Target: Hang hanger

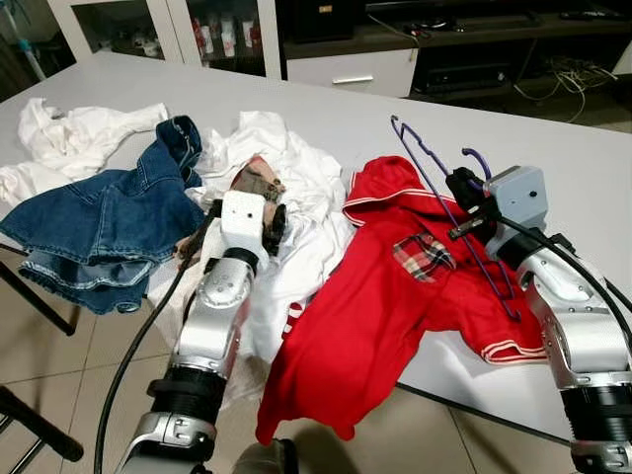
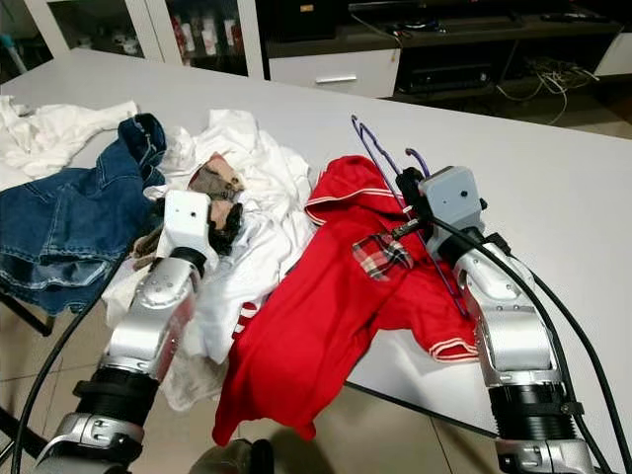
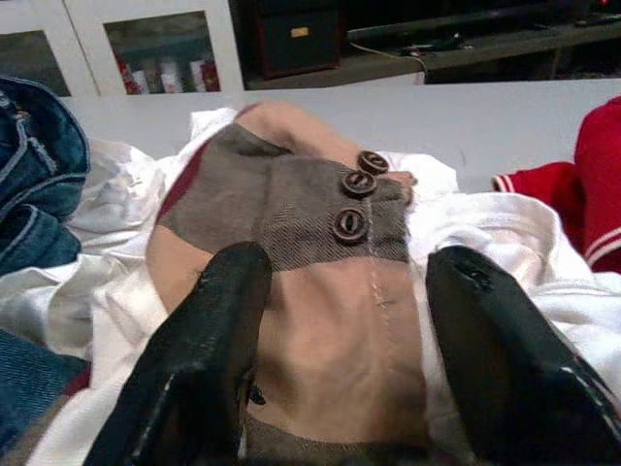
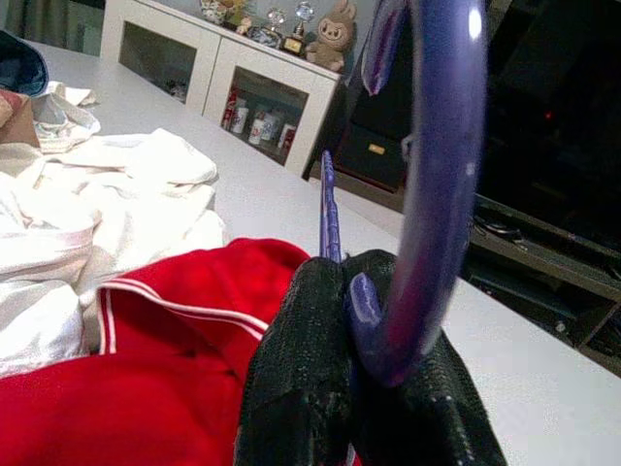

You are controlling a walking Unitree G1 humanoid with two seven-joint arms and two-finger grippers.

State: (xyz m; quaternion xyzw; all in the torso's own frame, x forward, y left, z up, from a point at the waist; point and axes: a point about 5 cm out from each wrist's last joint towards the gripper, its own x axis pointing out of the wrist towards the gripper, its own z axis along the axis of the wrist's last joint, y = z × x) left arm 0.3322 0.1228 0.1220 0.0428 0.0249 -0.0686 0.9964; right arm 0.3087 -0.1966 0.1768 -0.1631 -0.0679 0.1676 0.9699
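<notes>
The right gripper [image 1: 472, 205] pinches a thin purple plastic hanger [image 1: 434, 170] over the red shirt [image 1: 380, 296]. The left gripper [image 3: 340, 320] spreads wide over a brown buttoned garment [image 3: 320, 214].

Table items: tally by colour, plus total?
Red shirt: 1
Blue denim garment: 1
White garments: 2 heaps, exact count unclear
Brown-and-tan garment: 1
Purple hanger, held in right gripper: 1
Total: 6

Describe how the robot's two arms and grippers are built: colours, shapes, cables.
Both arms are silver metal segments with black ribbed collars near the bottom. The left arm ends in a white boxy wrist block, the right arm in a grey one. Black cables run along each. The left gripper and right gripper have thick, textured black fingers.
</notes>
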